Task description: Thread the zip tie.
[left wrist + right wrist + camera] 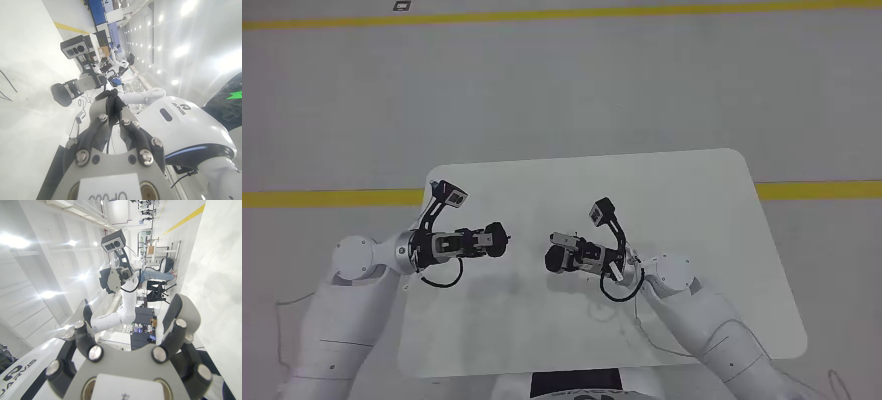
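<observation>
**Left gripper** (pixel 113 111): the fingers are drawn together, with the tips pinching a black zip tie (pixel 105 94). The tie is clamped between the two tips, and a short dark end sticks out past them to one side. How much of the strap runs back between the fingers cannot be determined.

**Right gripper** (pixel 132 306): the fingers are spread wide with the ribbed pads facing each other. Nothing is between them.

**Relative position, top view:** both grippers are over the white table (pixel 692 200), each lying roughly level. Their tips point toward one another and are apart, with bare table surface showing in the gap. The left gripper sits toward 9 o'clock from the table's centre. The right gripper sits closer to the centre, at about 3 o'clock from the left gripper. The zip tie is therefore at the left gripper's tips, on the side facing the open right gripper and not touching it.

**Table:** a white top with rounded corners.

**Surroundings:** beyond the table is a grey floor. A yellow floor line (pixel 322 198) runs across behind the table, showing at 9 o'clock and again at 3 o'clock. A second yellow line (pixel 542 15) lies farther out at 12 o'clock.
</observation>
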{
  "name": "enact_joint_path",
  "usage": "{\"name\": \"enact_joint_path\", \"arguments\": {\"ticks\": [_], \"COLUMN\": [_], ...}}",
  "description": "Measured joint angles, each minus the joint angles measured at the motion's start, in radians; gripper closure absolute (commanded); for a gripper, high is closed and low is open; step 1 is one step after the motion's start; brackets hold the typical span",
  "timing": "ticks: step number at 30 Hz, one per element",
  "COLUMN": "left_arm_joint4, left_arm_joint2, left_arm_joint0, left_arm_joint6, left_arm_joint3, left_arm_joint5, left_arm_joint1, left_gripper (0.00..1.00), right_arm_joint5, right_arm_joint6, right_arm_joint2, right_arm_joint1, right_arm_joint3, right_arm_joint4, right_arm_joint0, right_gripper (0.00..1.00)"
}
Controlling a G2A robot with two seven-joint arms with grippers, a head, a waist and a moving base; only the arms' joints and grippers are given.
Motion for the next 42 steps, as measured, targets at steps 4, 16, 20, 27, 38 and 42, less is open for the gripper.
{"name": "enact_joint_path", "arguments": {"ticks": [4, 16, 20, 27, 38, 42], "left_arm_joint4": [0.000, 0.000, 0.000, 0.000, 0.000, 0.000], "left_arm_joint2": [0.000, 0.000, 0.000, 0.000, 0.000, 0.000], "left_arm_joint0": [0.000, 0.000, 0.000, 0.000, 0.000, 0.000], "left_arm_joint6": [0.000, 0.000, 0.000, 0.000, 0.000, 0.000], "left_arm_joint3": [0.000, 0.000, 0.000, 0.000, 0.000, 0.000], "left_arm_joint5": [0.000, 0.000, 0.000, 0.000, 0.000, 0.000], "left_arm_joint1": [0.000, 0.000, 0.000, 0.000, 0.000, 0.000], "left_gripper": [1.00, 1.00, 1.00, 1.00, 1.00, 1.00], "right_arm_joint5": [0.000, 0.000, 0.045, 0.306, 0.586, 0.586], "right_arm_joint6": [0.000, 0.000, -0.066, -0.256, -0.272, -0.246], "right_arm_joint2": [0.000, 0.000, 0.006, 0.033, -0.049, -0.060], "right_arm_joint1": [0.000, 0.000, 0.005, 0.031, 0.030, 0.011], "right_arm_joint3": [0.000, 0.000, -0.025, -0.200, -0.312, -0.310], "right_arm_joint4": [0.000, 0.000, -0.079, -0.405, -0.837, -0.834], "right_arm_joint0": [0.000, 0.000, -0.008, -0.066, -0.069, -0.058], "right_gripper": [0.00, 0.00, 0.00, 0.00, 0.00, 0.00]}}
